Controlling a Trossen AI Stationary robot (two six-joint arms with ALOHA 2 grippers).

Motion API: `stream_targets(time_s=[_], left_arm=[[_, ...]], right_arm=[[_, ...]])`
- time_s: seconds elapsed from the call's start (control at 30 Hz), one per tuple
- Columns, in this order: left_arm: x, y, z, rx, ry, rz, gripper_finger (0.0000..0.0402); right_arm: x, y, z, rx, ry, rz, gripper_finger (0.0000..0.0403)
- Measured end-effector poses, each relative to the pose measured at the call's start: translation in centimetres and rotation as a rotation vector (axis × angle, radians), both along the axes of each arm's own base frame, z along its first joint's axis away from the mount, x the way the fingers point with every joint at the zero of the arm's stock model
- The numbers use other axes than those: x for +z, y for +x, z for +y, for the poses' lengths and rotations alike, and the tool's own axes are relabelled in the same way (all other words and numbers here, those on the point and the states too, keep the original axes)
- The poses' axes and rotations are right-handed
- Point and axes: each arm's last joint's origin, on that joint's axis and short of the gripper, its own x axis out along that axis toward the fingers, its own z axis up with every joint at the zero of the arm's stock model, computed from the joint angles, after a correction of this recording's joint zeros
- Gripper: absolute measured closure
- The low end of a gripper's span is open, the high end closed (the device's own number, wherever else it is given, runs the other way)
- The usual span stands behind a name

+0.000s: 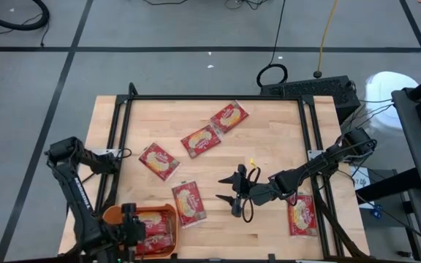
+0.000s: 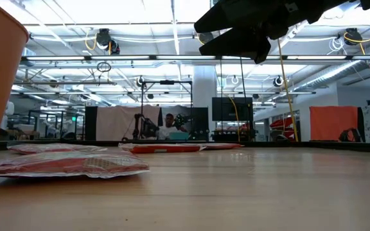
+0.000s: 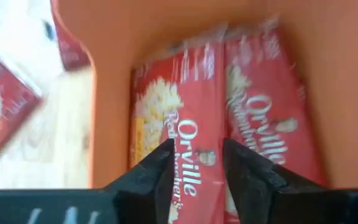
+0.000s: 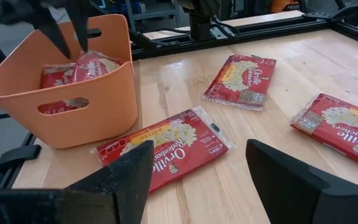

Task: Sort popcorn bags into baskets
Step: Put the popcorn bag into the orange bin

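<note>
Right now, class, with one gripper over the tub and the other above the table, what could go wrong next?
1. The left gripper is above the packets in the orange tub; lowering it might crush one.
2. The nearest loose packet lies close to the tub, so the open right gripper may bump it.

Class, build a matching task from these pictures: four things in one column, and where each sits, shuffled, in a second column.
Things:
1. left gripper
2. right gripper
3. orange basket
4. lone popcorn bag

Places:
A. near left corner of the table
B. open above the middle of the table
C. under the right arm, near the right edge
D. over the basket, above bags inside

Pairs: 1-D, 2-B, 3-A, 4-C
</note>
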Motion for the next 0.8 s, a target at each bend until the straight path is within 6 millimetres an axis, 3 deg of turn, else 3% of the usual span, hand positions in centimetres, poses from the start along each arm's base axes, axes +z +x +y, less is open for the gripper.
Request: stream_targets(time_s=[0.1, 0.23, 0.8], left_arm=[[-1.9, -0.1, 0.1, -0.023, -0.056, 0.088, 0.0292], [-2.9, -0.2, -0.2, -0.041, -0.122, 0.116, 0.0307], [-2.5, -0.1, -0.8, -0.066, -0.196, 0.095, 0.0309]], right_arm=[[0.0, 0.0, 0.0, 0.000, 0.000, 0.000, 0.0154], [0.0, 0.0, 0.0, 0.003, 0.001, 0.002, 0.0154], [-0.1, 0.0, 0.0, 0.004, -0.007, 0.009, 0.0154]])
